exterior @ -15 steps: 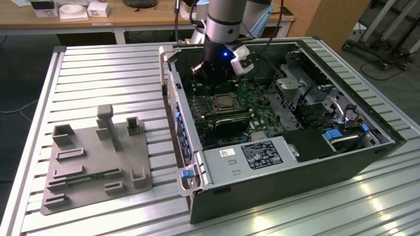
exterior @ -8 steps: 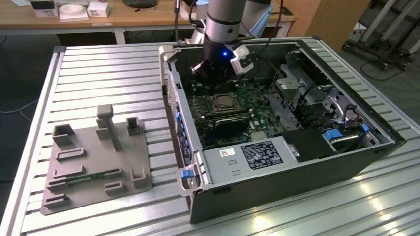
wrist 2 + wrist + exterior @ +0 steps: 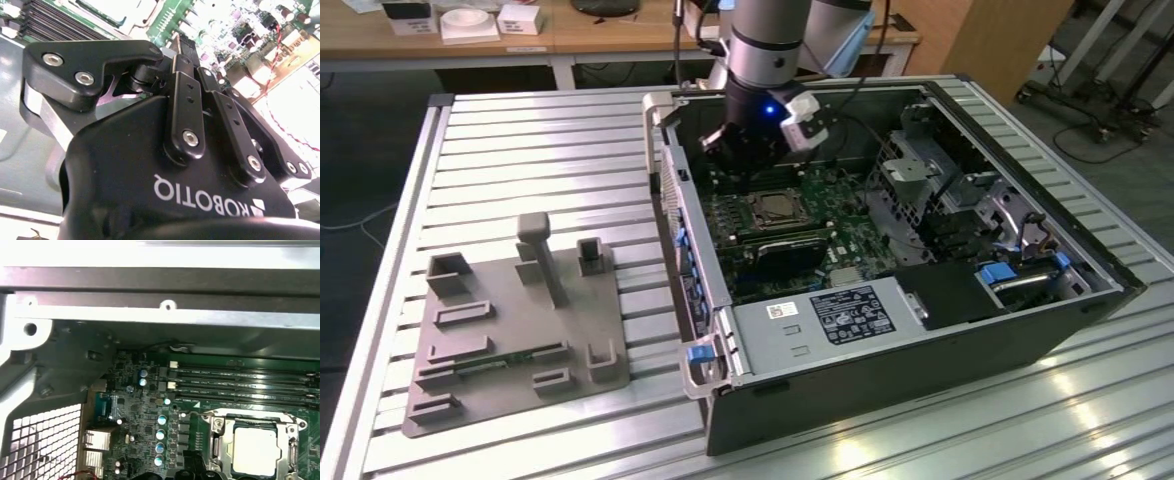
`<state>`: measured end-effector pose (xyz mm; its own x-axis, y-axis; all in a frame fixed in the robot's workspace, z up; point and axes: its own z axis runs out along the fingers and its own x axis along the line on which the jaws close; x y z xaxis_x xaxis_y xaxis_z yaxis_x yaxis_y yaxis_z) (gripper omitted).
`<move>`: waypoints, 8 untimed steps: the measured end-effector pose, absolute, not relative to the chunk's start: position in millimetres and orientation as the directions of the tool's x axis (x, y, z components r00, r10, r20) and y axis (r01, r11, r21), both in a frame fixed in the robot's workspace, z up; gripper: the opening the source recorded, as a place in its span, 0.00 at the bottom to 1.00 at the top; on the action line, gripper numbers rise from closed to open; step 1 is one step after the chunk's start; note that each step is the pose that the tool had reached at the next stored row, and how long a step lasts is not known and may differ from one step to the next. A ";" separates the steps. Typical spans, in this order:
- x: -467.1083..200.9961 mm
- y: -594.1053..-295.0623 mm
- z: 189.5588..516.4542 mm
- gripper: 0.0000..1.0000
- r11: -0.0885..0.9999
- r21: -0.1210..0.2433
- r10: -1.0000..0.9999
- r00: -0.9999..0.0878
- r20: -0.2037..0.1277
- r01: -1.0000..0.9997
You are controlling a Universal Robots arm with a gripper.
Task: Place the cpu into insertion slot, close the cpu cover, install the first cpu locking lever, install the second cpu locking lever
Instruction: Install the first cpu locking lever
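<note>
— When this entry was logged, where was your claw?

— My gripper [image 3: 750, 150] hung inside the open computer case [image 3: 881, 380]. It was over the green motherboard [image 3: 841, 205] and near the insertion slot [image 3: 753, 212]. I saw it touching nothing.

— State of the claw?

— Pressed together. In the second wrist view the fingertips [image 3: 147, 52] met, with nothing pinched between them.

— And the cpu?

— In the first wrist view the cpu [image 3: 252, 450] sat in the slot with its silver top facing up. The cpu cover [image 3: 219, 440] lay flat over it, and the chip showed through its window.

— Levers?

— A thin locking lever [image 3: 250, 414] ran along the cover's edge, on the side facing the memory slots [image 3: 240, 377]. I could not tell whether it was hooked down.

— Anything else on the bench?

— A silver-grey box with a white label [image 3: 847, 312] sat in the case, on the side nearer the exterior camera. A grey fixture plate [image 3: 520, 330] lay on the slatted table [image 3: 520, 140], to the exterior view's left of the case and well apart from my gripper.
</note>
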<state>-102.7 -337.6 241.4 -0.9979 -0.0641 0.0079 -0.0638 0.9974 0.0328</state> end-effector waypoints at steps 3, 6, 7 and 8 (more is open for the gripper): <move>-105.7 -337.4 241.4 0.10 0.997 0.033 -0.068 -0.998 0.008 -0.067; -106.7 -337.1 241.4 0.10 0.997 0.033 -0.071 -0.997 0.008 -0.070; -106.7 -337.1 241.4 0.10 0.997 0.033 -0.071 -0.997 0.008 -0.070; -106.7 -337.1 241.4 0.10 0.997 0.033 -0.071 -0.997 0.008 -0.070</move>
<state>-106.7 -337.1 241.4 -0.9975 -0.0708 0.0079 -0.0705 0.9970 0.0327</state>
